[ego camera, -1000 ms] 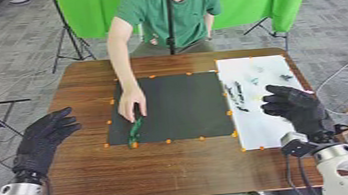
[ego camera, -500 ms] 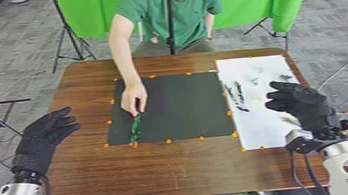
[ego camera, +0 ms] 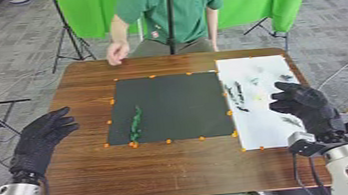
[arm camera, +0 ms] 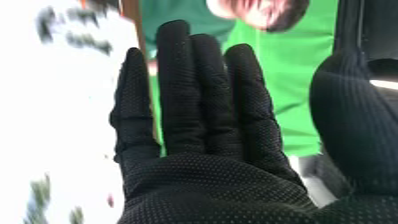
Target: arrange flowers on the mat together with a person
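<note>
In the head view my left hand (ego camera: 40, 141) is held above the table's left side, fingers relaxed. My right hand (ego camera: 306, 106) is over the right edge of the white sheet (ego camera: 254, 114), holding nothing. A green stem (ego camera: 136, 124) lies lengthwise on the left part of the dark mat (ego camera: 185, 107), touched by no hand. Several dark and green sprigs (ego camera: 237, 93) lie on the white sheet. In the right wrist view my right hand (arm camera: 209, 185) has straight fingers, with blurred sprigs (arm camera: 75, 30) on the white sheet beyond. The person's hand (ego camera: 118, 53) is at the table's far edge.
Orange markers (ego camera: 169, 141) dot the borders of the mat and the sheet. The brown table (ego camera: 159, 174) extends in front of the mat. Behind it stand a green backdrop (ego camera: 261, 3) and thin black tripods (ego camera: 72, 38).
The person's hand has let go of the green stem on the mat and drawn back to the far edge. My right hand has shifted slightly to the right; my left hand has stayed still.
</note>
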Available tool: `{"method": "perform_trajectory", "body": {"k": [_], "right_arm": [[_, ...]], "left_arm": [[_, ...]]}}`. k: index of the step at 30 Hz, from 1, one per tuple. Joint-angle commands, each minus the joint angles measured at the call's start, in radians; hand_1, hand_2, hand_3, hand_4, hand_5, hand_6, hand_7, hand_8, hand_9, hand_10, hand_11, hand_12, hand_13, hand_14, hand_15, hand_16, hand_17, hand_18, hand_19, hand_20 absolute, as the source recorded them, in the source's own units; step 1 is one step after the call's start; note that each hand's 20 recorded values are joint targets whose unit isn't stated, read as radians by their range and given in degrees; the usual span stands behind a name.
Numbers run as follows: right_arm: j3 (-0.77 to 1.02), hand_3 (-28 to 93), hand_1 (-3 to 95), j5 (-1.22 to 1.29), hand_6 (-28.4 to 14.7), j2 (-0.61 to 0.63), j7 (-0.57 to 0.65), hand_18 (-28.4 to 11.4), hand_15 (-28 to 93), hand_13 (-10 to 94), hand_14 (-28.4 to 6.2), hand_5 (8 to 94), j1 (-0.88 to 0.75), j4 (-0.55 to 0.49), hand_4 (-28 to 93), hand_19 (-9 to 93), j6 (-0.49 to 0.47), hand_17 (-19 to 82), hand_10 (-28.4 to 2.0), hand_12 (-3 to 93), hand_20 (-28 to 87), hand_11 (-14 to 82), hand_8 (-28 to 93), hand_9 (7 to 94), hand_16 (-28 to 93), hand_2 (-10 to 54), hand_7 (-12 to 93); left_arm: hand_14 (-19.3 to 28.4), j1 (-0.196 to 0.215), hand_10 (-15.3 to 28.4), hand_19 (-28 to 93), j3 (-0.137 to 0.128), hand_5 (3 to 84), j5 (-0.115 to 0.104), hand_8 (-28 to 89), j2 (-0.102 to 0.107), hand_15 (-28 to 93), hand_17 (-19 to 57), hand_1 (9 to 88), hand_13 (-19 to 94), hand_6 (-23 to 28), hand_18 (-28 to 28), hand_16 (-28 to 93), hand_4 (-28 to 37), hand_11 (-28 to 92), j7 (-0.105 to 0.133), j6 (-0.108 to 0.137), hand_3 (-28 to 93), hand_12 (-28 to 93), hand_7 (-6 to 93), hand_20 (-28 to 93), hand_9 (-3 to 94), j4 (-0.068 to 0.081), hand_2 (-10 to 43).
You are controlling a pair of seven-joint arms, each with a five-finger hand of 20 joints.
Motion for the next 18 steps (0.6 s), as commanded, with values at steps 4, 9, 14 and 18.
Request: {"method": "perform_trajectory", "body": {"k": [4, 9, 14, 18], "right_arm": [[0.097, 60, 41.9, -0.999, -1.1, 0.202, 0.399, -18.1, 47, 52, -8.7, 43.6, -0.112, -0.057, -28, 61, 0.344, 21, -11.4, 28.1, 33, 36.5, -16, 52.5, 21, -9.5, 41], [0.109, 51, 42.0, -1.184, -1.5, 0.258, 0.611, -19.0, 47, 51, -8.0, 43.3, -0.141, -0.065, -28, 60, 0.247, 19, -10.9, 29.6, 34, 38.5, -16, 50.8, 22, -9.5, 41], [0.11, 59, 27.8, -1.204, -6.2, 0.278, 0.715, -20.6, 46, 39, -11.1, 36.4, -0.123, -0.05, -28, 57, 0.083, 14, -14.6, 32.0, 34, 35.2, -12, 39.9, 22, -9.5, 33], [0.091, 62, 24.3, -1.223, -7.9, 0.287, 0.795, -20.8, 45, 36, -11.7, 33.9, -0.105, -0.041, -28, 56, 0.014, 14, -15.5, 32.6, 34, 32.7, -10, 36.9, 21, -9.5, 30]], "left_arm": [[19.2, 0.037, 16.8, 60, -0.004, 48.3, -0.015, -9, 0.005, 50, -0.3, 30.9, 40, 6.1, 24.1, -1, -20.6, 35, 0.023, 0.025, 69, 18, 22.9, 6, 43.7, -0.007, 7.9], [19.2, 0.046, 16.7, 60, -0.001, 48.3, -0.016, -9, 0.002, 50, -0.3, 30.9, 40, 6.1, 24.1, -1, -20.7, 35, 0.028, 0.027, 69, 18, 23.0, 6, 43.7, -0.012, 7.9], [19.2, 0.041, 16.7, 60, 0.003, 48.2, -0.015, -9, 0.002, 50, -0.3, 30.9, 40, 6.0, 24.1, -1, -20.7, 35, 0.029, 0.028, 69, 18, 23.1, 6, 43.6, -0.011, 7.9], [19.2, 0.043, 16.7, 60, 0.001, 48.2, -0.014, -9, 0.002, 50, -0.3, 30.9, 40, 6.0, 24.1, -1, -20.8, 35, 0.028, 0.029, 69, 18, 23.1, 6, 43.6, -0.012, 7.8]]}}
